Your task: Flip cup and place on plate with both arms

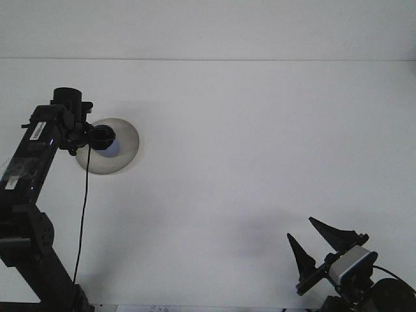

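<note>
- The cup (pixel 112 147) is light blue and only a small part of it shows; it is over the middle of the plate, at the tip of the left arm.
- I cannot tell if the cup is upright or upside down, and I cannot tell if it touches the plate.
- The plate (pixel 123 155) is round and pale grey, and it lies flat on the left side of the white surface (pixel 260 143).
- The left gripper (pixel 103 137) is over the plate, and its dark body hides most of the cup. I cannot tell how its jaws stand.
- A thin black cable (pixel 82 214) hangs down from the left arm.
- The right gripper (pixel 316 243) is at the bottom right corner, well apart from the plate. Its two pointed jaws are apart and hold nothing.
</note>
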`<state>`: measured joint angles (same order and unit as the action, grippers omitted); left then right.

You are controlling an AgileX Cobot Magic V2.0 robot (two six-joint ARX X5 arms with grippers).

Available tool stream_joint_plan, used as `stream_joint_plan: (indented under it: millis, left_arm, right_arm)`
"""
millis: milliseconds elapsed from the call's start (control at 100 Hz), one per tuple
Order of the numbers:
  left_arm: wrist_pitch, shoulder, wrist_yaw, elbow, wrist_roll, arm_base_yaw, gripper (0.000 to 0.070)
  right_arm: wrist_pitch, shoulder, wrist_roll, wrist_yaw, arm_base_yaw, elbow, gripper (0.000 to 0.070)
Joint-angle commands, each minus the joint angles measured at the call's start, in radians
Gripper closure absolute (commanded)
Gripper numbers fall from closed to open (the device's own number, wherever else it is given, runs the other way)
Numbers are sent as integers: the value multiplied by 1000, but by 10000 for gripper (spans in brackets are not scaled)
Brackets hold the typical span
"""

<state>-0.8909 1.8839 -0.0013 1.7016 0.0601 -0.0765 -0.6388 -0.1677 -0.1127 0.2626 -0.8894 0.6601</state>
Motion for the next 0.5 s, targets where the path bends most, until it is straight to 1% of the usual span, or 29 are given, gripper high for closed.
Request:
stream_joint_plan:
  millis: [0, 210, 350, 490]
  left_arm:
    - [-6, 20, 2, 47, -28, -3, 120]
    - [-84, -17, 2, 159, -50, -2, 120]
    - [-86, -132, 2, 177, -74, -1, 119]
    - [-81, -296, 2, 174, -81, 6, 120]
  right_arm:
    - [9, -3, -16, 1, -10, 3, 275]
    - [8, -3, -16, 1, -10, 3, 275]
    - [6, -3, -15, 2, -10, 3, 275]
    - [6, -3, -14, 45, -10, 3, 273]
